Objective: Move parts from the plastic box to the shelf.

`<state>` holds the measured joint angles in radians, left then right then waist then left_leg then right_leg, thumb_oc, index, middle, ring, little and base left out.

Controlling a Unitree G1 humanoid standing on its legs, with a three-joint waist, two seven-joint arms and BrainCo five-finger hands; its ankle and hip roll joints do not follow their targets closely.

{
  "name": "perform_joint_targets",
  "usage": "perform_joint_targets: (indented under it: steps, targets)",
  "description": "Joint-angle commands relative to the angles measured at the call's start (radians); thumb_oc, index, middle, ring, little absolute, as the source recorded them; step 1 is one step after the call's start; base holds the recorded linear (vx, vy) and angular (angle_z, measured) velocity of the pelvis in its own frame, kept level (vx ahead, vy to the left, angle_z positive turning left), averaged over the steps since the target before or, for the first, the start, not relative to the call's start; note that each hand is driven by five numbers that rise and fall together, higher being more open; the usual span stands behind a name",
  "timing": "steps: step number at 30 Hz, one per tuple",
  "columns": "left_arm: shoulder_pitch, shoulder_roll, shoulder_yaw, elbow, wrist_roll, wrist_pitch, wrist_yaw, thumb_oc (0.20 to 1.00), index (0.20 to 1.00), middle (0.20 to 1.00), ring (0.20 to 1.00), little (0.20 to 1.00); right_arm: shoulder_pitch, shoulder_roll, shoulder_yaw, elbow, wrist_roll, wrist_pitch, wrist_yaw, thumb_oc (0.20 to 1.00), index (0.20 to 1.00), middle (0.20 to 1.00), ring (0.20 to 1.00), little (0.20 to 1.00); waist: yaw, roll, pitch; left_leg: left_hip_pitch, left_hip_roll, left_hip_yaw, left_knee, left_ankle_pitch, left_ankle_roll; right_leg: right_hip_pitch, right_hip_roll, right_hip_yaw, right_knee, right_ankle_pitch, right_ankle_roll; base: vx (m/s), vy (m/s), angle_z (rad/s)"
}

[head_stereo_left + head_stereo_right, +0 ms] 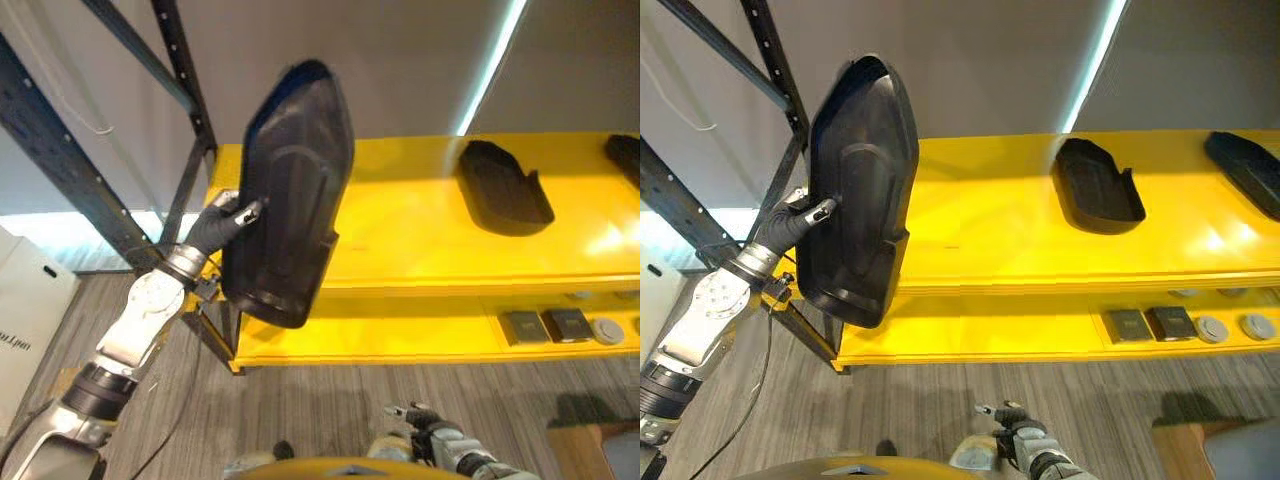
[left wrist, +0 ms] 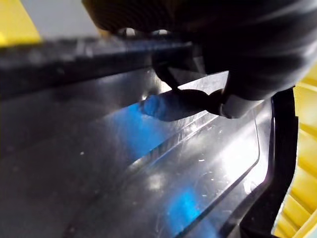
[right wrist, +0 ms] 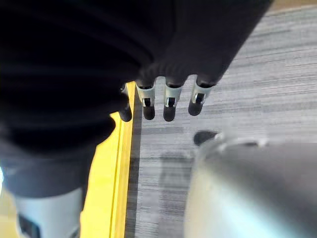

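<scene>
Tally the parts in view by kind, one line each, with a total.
Large black moulded parts: 3. One held up by the left hand at the shelf's left end, one lying mid-shelf, one at the shelf's right end.
Dark square parts, lower level: 2.
Grey round parts, lower level: 2.
Total: 7.

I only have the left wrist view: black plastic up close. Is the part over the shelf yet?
Observer: Not quite. The left hand holds the part upright at the left end of the yellow shelf.
Operator: Anything already on that shelf?
Observer: Yes, another black part lies further right on the top level.
Operator: Where is the right hand?
Observer: The right hand hangs low over the floor, fingers relaxed, holding nothing.
</scene>
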<state>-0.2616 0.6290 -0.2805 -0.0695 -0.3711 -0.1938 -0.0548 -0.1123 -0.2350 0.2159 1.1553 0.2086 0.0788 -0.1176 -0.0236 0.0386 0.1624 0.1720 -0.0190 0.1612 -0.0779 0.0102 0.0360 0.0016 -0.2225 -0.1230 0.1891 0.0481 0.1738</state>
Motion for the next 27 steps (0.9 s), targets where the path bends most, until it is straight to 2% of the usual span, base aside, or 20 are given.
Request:
perform_joint_targets:
  steps: [1,4,7,8,11,12,14,20,23,24,27]
  targets:
    - [-0.056,-0.051,0.037,-0.037,-0.044,-0.061,0.049,0.200,0.200,0.200,0.200,0.200,0.030,-0.041,0.001,0.061,0.003,0.013,-0.032,1.000,1.000,1.000,1.000,1.000,-0.021,0.003,-0.016,-0.028,0.009,-0.034,0.009,-0.071,0.020,0.028,0.085,0.013,-0.043,-0.014,-0.032,0.05,0.032,-0.09]
    - [-0.078,-0.070,0.031,-0.015,-0.034,-0.038,0.076,0.200,0.200,0.200,0.200,0.200,0.061,-0.050,-0.011,0.078,-0.005,0.047,0.008,1.000,1.000,1.000,1.000,1.000,-0.045,-0.013,-0.017,-0.021,-0.002,-0.039,0.006,-0.083,0.022,0.021,0.127,0.051,-0.105,-0.017,-0.045,0.07,-0.069,0.05]
    - [-0.093,-0.073,0.028,-0.001,-0.037,-0.030,0.085,0.200,0.200,0.200,0.200,0.200,0.068,-0.055,-0.012,0.086,-0.017,0.058,0.027,1.000,1.000,1.000,1.000,1.000,-0.055,-0.017,-0.016,-0.016,-0.002,-0.040,0.005,-0.087,0.023,0.022,0.139,0.070,-0.125,-0.015,-0.052,0.07,-0.097,-0.03]
    - [-0.112,-0.093,0.036,0.035,-0.063,0.013,0.095,0.200,0.200,0.200,0.200,0.200,0.094,-0.067,-0.002,0.102,-0.065,0.081,0.083,1.000,1.000,1.000,1.000,1.000,-0.069,-0.029,-0.020,-0.015,-0.005,-0.032,0.001,-0.089,0.018,0.039,0.156,0.090,-0.189,0.001,-0.061,0.11,-0.174,-0.02]
    - [-0.123,-0.103,0.037,0.071,-0.077,0.031,0.104,0.200,0.200,0.200,0.200,0.200,0.117,-0.067,0.009,0.107,-0.055,0.079,0.107,1.000,1.000,1.000,1.000,1.000,-0.079,-0.035,-0.022,-0.014,-0.002,-0.020,-0.002,-0.087,0.013,0.049,0.165,0.099,-0.217,0.009,-0.063,0.12,-0.151,-0.01]
    - [-0.135,-0.110,0.041,0.107,-0.071,0.068,0.112,0.200,0.200,0.200,0.200,0.200,0.130,-0.072,0.014,0.102,-0.048,0.088,0.120,1.000,1.000,1.000,1.000,1.000,-0.090,-0.038,-0.024,-0.014,0.001,-0.010,-0.006,-0.085,0.009,0.058,0.172,0.107,-0.236,0.012,-0.067,0.15,-0.150,-0.13]
    - [-0.192,-0.105,0.035,0.209,-0.054,0.094,0.148,0.200,0.200,0.200,0.200,0.200,0.148,-0.081,0.022,0.087,-0.046,0.095,0.142,1.000,1.000,1.000,1.000,1.000,-0.113,-0.035,-0.018,-0.031,-0.004,0.013,-0.009,-0.079,0.005,0.051,0.187,0.114,-0.256,0.017,-0.070,0.11,-0.170,-0.13]
    - [-0.363,-0.056,0.036,0.429,-0.067,0.080,0.203,0.200,0.200,0.200,0.200,0.200,0.097,-0.111,0.065,0.051,-0.010,0.109,0.169,1.000,1.000,1.000,1.000,1.000,-0.142,-0.022,0.031,-0.101,0.006,0.034,-0.009,-0.051,-0.013,-0.008,0.202,0.131,-0.266,0.031,-0.076,-0.04,-0.076,-0.15]
    - [-0.407,-0.046,0.029,0.481,-0.076,0.078,0.217,0.200,0.200,0.200,0.200,0.200,0.079,-0.118,0.076,0.044,0.002,0.102,0.164,1.000,1.000,1.000,1.000,1.000,-0.148,-0.020,0.048,-0.116,0.010,0.039,-0.009,-0.044,-0.018,-0.022,0.203,0.135,-0.266,0.033,-0.078,-0.08,-0.024,-0.18]
    - [-0.478,-0.028,0.021,0.563,-0.106,0.076,0.234,0.200,0.200,0.200,0.200,0.200,0.049,-0.139,0.093,0.030,0.034,0.098,0.157,1.000,1.000,1.000,1.000,1.000,-0.160,-0.013,0.080,-0.137,0.019,0.046,-0.009,-0.033,-0.026,-0.042,0.203,0.139,-0.265,0.035,-0.082,-0.11,-0.003,-0.12]
    - [-0.536,-0.005,0.001,0.627,-0.082,0.092,0.240,0.200,0.200,0.200,0.200,0.200,0.031,-0.153,0.093,0.022,0.029,0.103,0.161,1.000,1.000,1.000,1.000,1.000,-0.173,-0.004,0.105,-0.149,0.028,0.049,-0.009,-0.025,-0.036,-0.052,0.202,0.146,-0.267,0.036,-0.085,-0.04,0.003,-0.11]
